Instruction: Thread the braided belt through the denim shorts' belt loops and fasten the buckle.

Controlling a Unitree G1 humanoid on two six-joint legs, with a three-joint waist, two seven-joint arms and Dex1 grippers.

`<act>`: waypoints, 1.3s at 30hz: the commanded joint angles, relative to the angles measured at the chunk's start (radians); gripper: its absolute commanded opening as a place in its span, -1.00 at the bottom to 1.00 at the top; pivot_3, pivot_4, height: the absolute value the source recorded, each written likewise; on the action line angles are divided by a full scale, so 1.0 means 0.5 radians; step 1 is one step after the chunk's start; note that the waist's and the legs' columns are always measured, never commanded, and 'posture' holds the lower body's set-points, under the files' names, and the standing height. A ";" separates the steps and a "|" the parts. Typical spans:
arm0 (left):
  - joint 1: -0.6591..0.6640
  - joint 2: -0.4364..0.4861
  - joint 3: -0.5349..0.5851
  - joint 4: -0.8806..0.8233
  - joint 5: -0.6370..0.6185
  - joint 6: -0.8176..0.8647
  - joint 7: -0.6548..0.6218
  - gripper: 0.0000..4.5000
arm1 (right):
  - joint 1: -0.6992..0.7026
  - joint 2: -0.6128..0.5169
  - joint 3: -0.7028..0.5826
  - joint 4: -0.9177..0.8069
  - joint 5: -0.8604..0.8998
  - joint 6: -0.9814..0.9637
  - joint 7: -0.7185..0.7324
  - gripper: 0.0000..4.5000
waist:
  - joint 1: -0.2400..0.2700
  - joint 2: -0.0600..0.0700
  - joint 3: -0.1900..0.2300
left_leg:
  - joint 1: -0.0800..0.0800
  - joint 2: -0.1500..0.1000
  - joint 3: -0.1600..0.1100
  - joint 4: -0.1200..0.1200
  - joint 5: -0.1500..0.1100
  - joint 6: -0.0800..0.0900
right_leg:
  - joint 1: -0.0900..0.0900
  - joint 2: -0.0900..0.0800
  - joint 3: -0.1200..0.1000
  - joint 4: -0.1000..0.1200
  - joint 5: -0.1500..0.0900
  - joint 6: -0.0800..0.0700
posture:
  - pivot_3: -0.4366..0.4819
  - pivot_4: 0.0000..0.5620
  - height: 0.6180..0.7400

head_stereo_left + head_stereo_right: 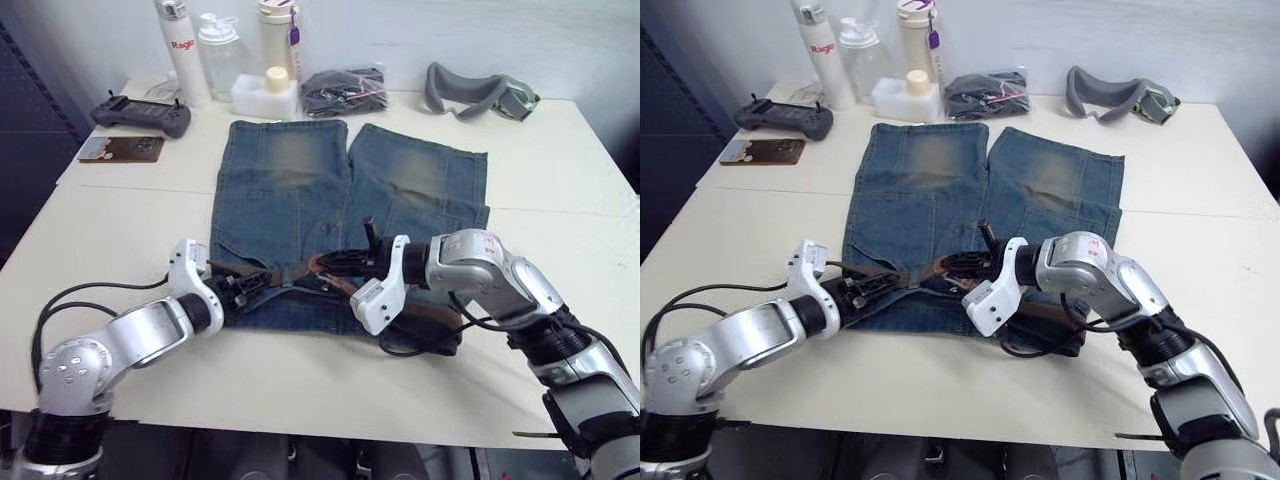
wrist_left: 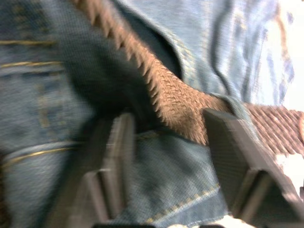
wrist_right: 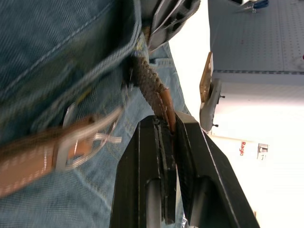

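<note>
Fingers of the right gripper (image 3: 167, 142) clench the braided belt (image 3: 151, 89) tip; left gripper (image 2: 166, 156) gapes over the waistband; denim shorts (image 1: 300, 190) lie mid-table, buckle (image 3: 88, 135) at the tip's 5 o'clock.

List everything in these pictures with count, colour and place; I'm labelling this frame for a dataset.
denim shorts: one, faded blue, flat at table centre, waistband toward the robot.
braided belt: one, brown, along the waistband, its tip in the right gripper.
buckle: one, silvery, on the belt beside that tip.
bottles: three, white or clear, far edge.
white container: one, by the bottles.
black bundle in a clear bag: one, far edge.
grey goggle strap: one, far right.
game controller: one, dark, far left.
brown card: one, beside the controller.
table: one, cream.
left gripper: open, at the waistband.
right gripper: shut on the belt tip.
</note>
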 commanded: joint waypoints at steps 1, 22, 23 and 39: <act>0.189 0.374 0.228 -0.083 0.000 0.311 -0.551 0.98 | -0.144 -0.048 -0.017 0.166 0.184 -0.148 0.081 -1.00 | -0.027 -0.001 0.001 | -0.001 0.001 0.000 0.000 0.000 -0.002 | -0.004 0.000 0.000 0.004 -0.003 -0.005 | -0.05 -0.47 -0.38; -0.003 0.680 0.901 -0.265 0.923 0.195 -2.167 0.98 | -0.266 -0.357 -0.468 0.279 1.473 1.099 1.052 -1.00 | -0.017 -0.003 0.018 | -0.014 0.003 0.000 0.001 0.003 -0.008 | -0.025 -0.005 -0.002 0.019 -0.028 -0.052 | -0.05 -0.47 -0.38; -0.085 0.665 0.846 -0.225 0.909 0.173 -2.178 0.98 | -0.266 -0.356 -0.487 0.260 1.482 1.144 1.052 -1.00 | -0.017 -0.002 0.019 | -0.015 0.003 0.000 0.001 0.003 -0.007 | -0.025 -0.005 -0.003 0.019 -0.025 -0.047 | -0.05 -0.47 -0.38; -1.247 -0.025 -0.587 0.120 2.483 -0.261 -2.179 0.98 | -0.357 -0.154 -0.577 -0.103 1.570 1.931 0.882 -1.00 | -0.011 -0.002 0.023 | -0.016 0.003 0.004 -0.008 0.015 -0.002 | -0.028 -0.003 -0.003 0.020 -0.008 -0.014 | -0.05 -0.47 -0.38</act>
